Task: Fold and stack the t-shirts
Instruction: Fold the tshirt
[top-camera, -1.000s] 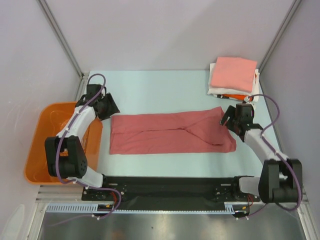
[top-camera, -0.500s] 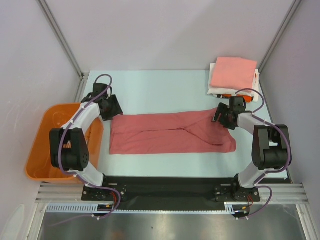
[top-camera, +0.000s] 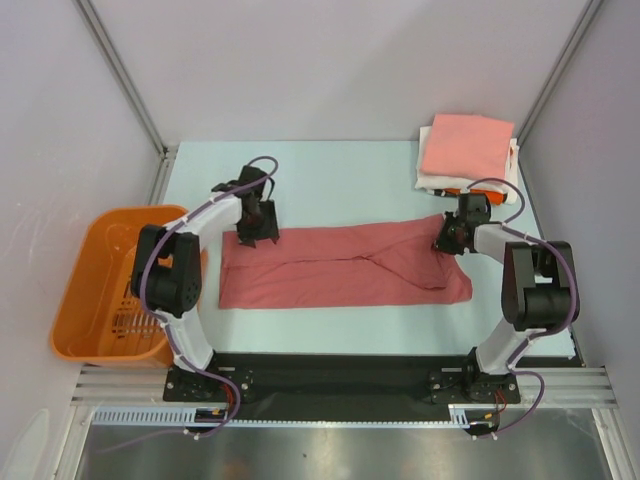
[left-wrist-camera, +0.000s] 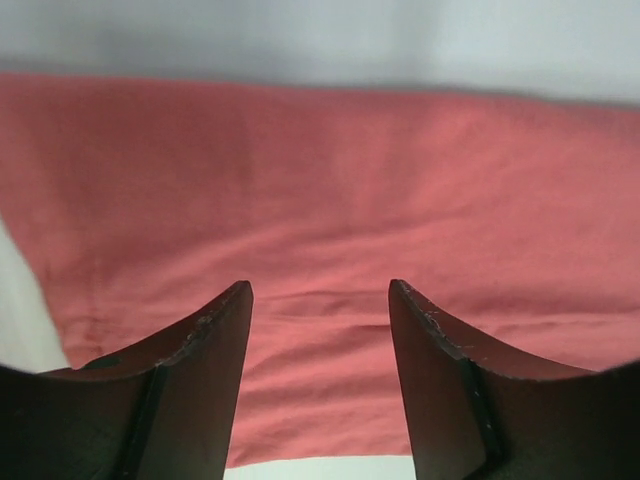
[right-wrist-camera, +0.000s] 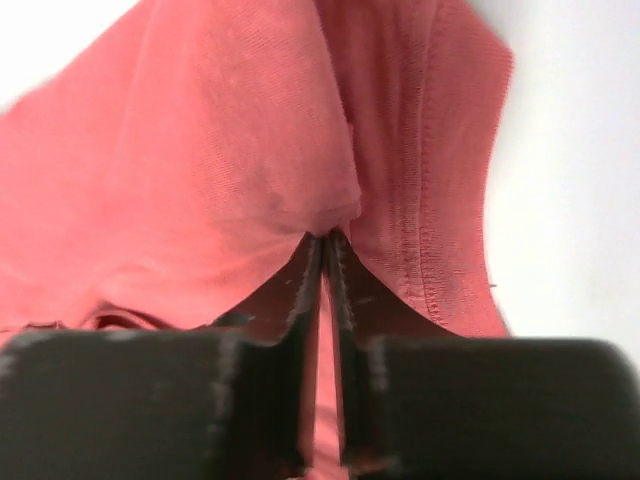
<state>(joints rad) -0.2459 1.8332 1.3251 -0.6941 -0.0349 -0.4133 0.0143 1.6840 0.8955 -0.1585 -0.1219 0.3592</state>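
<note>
- Two claws in play, and both have shifted in the last half second.
- Left claw (top-camera: 257, 224) has swung right from the far-left corner of the red t-shirt (top-camera: 340, 268). It now sits over the shirt's far edge, a little in from that corner.
- Its wrist view shows the fingers (left-wrist-camera: 205, 340) spread wide, red cloth filling the gap between them and nothing gripped. Whether the tips touch the cloth, I cannot tell.
- Right claw (top-camera: 447, 238) has moved sideways and down: it is at the shirt's far-right corner.
- Its wrist view shows the two fingers pressed together, with a fold of red cloth pinched at their tips.
- Red t-shirt lies flat as a long band across the middle of the worktop (top-camera: 330, 170), much where it lay a second ago.
- Folded stack sits unchanged in the far-right corner: the salmon-pink shirt (top-camera: 465, 145) on top, the white shirt (top-camera: 432, 183) under it, and a sliver of the orange shirt (top-camera: 482, 192) peeking out.
- Orange basket (top-camera: 90, 300) sits off the worktop's left edge, and more of it shows now that the left arm has swung away.
</note>
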